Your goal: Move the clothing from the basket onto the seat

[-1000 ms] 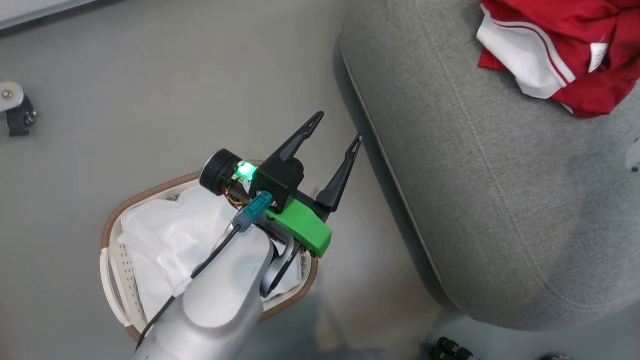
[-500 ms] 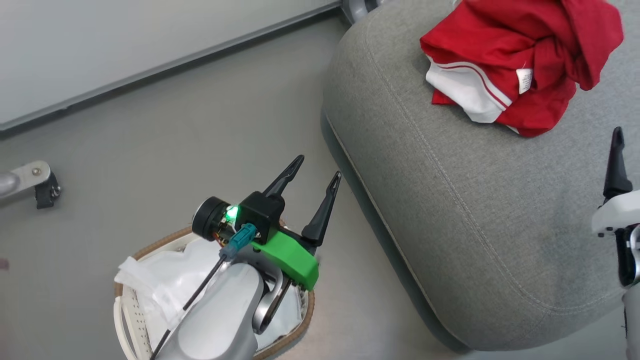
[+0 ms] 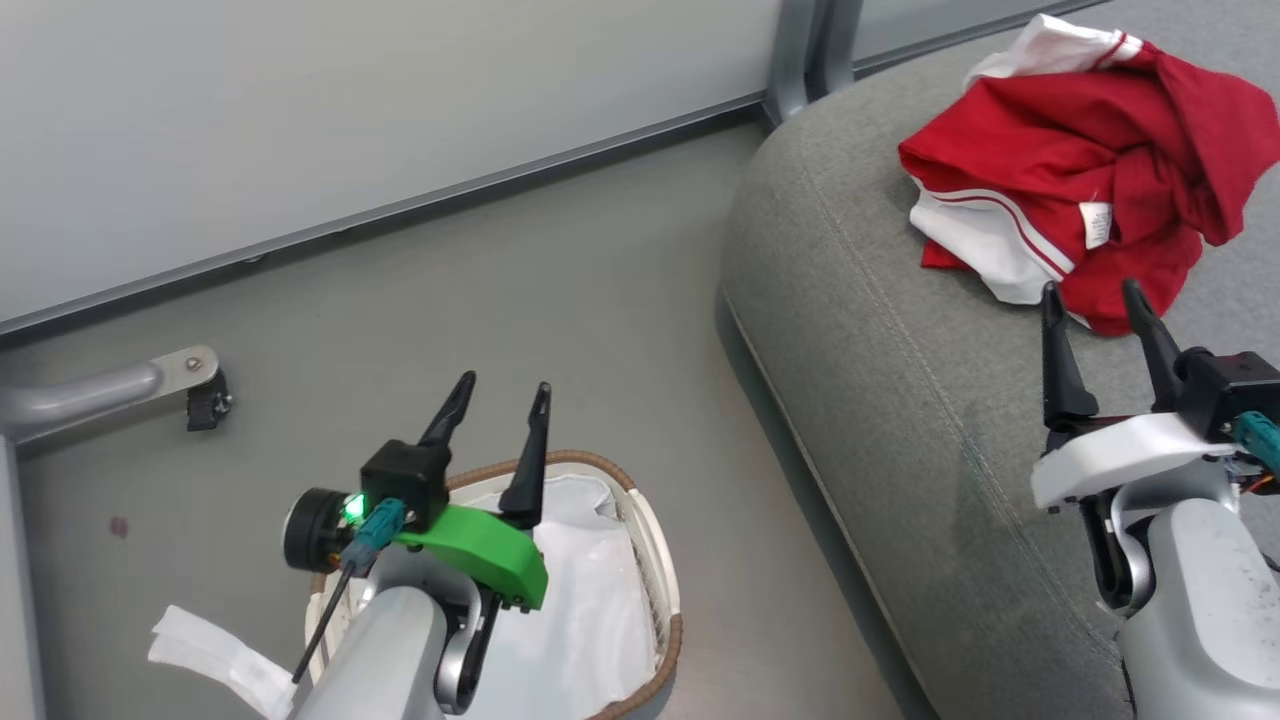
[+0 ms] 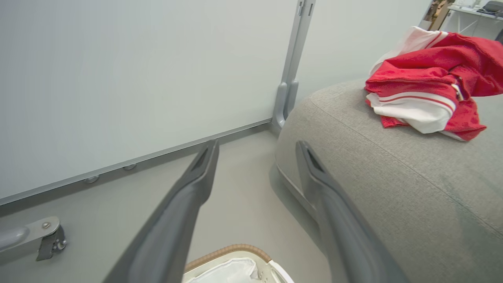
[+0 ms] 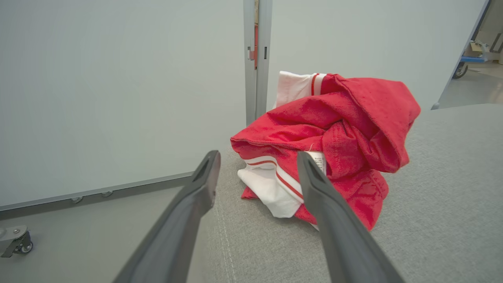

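The clothing (image 3: 1070, 190) lies on the seat (image 3: 900, 420), upper right; the basket (image 3: 655, 560) appears emptied. Fingers of left gripper (image 3: 504, 383) and right gripper (image 3: 1089, 288): open.

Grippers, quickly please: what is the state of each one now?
Left gripper: open, holding nothing, above the basket.
Right gripper: open, holding nothing, near the clothing on the seat.

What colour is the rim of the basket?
Brown, woven; the basket rim shows best in the head view.
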You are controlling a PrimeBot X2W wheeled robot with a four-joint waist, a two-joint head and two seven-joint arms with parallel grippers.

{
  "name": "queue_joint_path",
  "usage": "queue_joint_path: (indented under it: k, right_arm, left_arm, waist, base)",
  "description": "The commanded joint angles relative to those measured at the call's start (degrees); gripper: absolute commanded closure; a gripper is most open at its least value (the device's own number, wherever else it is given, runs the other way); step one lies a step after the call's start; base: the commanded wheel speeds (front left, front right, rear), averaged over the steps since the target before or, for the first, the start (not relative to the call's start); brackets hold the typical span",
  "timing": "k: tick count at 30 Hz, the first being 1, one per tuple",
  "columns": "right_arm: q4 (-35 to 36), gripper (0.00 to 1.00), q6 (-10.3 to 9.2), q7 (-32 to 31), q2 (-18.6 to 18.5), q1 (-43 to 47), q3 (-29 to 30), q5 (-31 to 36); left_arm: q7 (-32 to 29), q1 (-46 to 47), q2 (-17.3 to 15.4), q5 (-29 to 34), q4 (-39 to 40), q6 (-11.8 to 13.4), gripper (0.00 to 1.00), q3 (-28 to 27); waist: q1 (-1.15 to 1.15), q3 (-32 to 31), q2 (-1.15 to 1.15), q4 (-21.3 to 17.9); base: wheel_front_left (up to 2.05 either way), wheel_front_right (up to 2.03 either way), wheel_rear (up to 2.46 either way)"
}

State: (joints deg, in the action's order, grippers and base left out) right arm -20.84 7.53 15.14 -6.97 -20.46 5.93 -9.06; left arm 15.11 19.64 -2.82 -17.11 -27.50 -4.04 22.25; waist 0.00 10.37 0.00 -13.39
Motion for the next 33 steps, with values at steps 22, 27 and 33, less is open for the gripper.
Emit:
queue_joint_path:
  k: [22, 27, 33]
  right_arm:
    - [-2.91, 0.0, -0.08, 0.01, 3.91, 2.4, -7.3, -1.77]
    - [-3.15, 0.0, -0.08, 0.01, 3.92, 4.36, -7.29, -2.11]
    - [-3.11, 0.0, -0.08, 0.01, 3.93, 7.23, -6.62, -2.36]
  left_arm:
    - [0.06, -9.73, -0.41, 6.11, -1.54, 1.23, 0.0, -21.64]
    - [0.06, -12.03, -0.26, 5.85, -2.21, -0.14, 0.0, -23.45]
    - [0.06, -14.2, -0.15, 4.86, -1.74, -1.05, 0.0, -24.68]
  waist:
    - [0.0, -3.91, 0.0, 12.06]
    - [0.0, -5.11, 0.0, 12.08]
    - [0.0, -6.64, 0.0, 12.14]
  base:
    - [0.0, 0.0, 0.0]
    - [0.0, 0.0, 0.0]
    - [0.0, 0.0, 0.0]
